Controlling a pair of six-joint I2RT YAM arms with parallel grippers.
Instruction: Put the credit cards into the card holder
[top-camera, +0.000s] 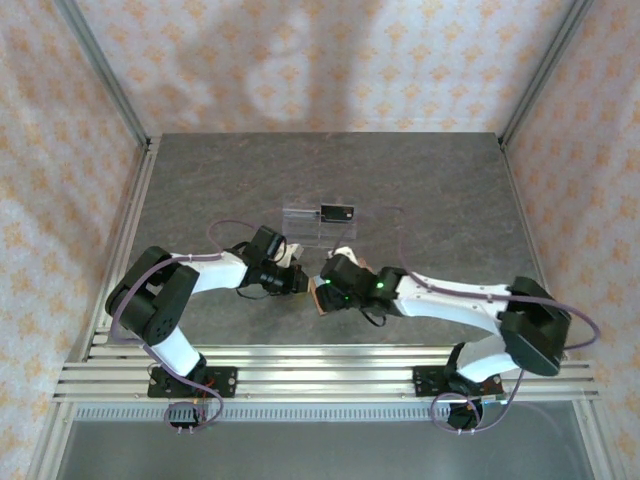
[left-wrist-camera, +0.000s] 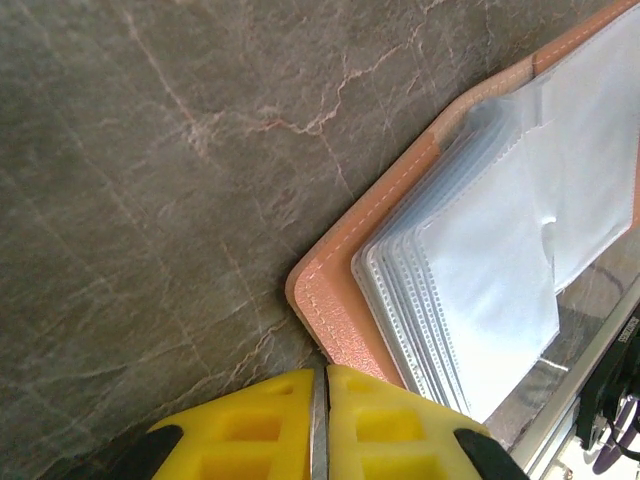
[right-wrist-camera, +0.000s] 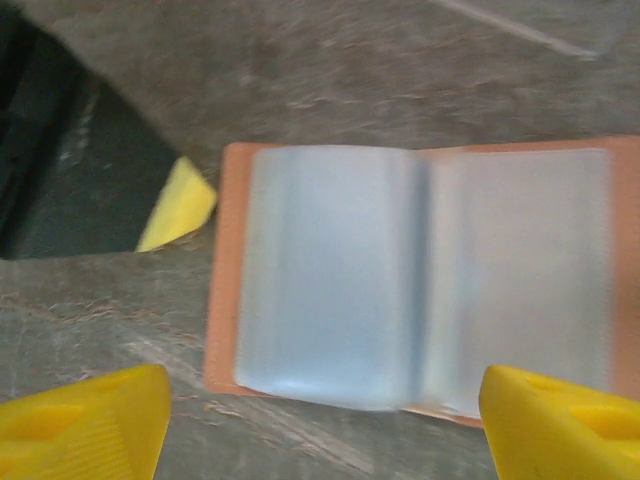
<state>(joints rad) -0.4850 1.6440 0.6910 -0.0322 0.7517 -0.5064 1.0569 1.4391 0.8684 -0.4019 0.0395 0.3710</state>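
One card holder (right-wrist-camera: 420, 270) lies open under the wide-spread right gripper (right-wrist-camera: 322, 425), clear sleeves (left-wrist-camera: 480, 290) inside. The left gripper (left-wrist-camera: 320, 420), pinched closed, sits just beside its corner. One black card (top-camera: 337, 212) rests on a clear stand (top-camera: 303, 219) beyond both.

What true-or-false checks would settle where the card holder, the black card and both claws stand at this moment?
1. The card holder lies open on the table, with its clear sleeves facing up. True.
2. The right claw is clamped on a card. False: its fingers stand wide apart over the card holder, with nothing between them.
3. The black card sits at the clear stand, on the far side of the card holder. True.
4. The left claw is spread wide open. False: its fingers are pressed together, beside a corner of the card holder.
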